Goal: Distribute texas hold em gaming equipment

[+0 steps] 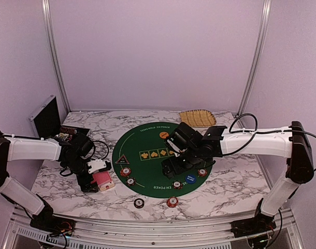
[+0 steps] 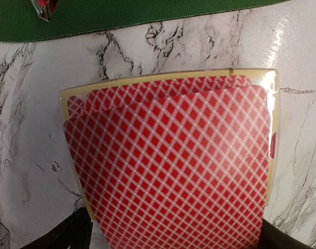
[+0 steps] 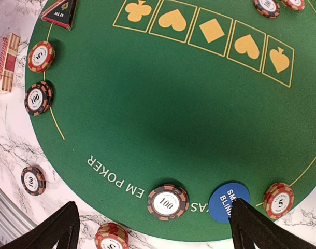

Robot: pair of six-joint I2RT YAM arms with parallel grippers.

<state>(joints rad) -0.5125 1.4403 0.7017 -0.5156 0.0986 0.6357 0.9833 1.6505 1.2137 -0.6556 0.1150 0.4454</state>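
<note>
A deck of red-backed playing cards [image 2: 168, 161] in a clear case lies on the marble left of the mat. My left gripper [image 1: 97, 184] is low over the deck and open, one dark finger on each side of it. My right gripper [image 3: 158, 231] hangs open above the near part of the green mat [image 3: 147, 114]. Below it, a dark 100 chip [image 3: 168, 202] lies between its fingers. The right fingertip partly covers the blue button [image 3: 228, 199]. More chips lie at the mat's left rim [image 3: 41, 56] and on the marble [image 3: 32, 180]. The black triangle marker [image 1: 121, 159] and the orange button [image 1: 163, 135] sit on the mat.
A tan woven tray [image 1: 198, 117] rests at the back behind the mat. An open black case [image 1: 46, 118] stands at the far left beside the left arm. Two chips [image 1: 139, 203] lie on the marble close to the table's near edge.
</note>
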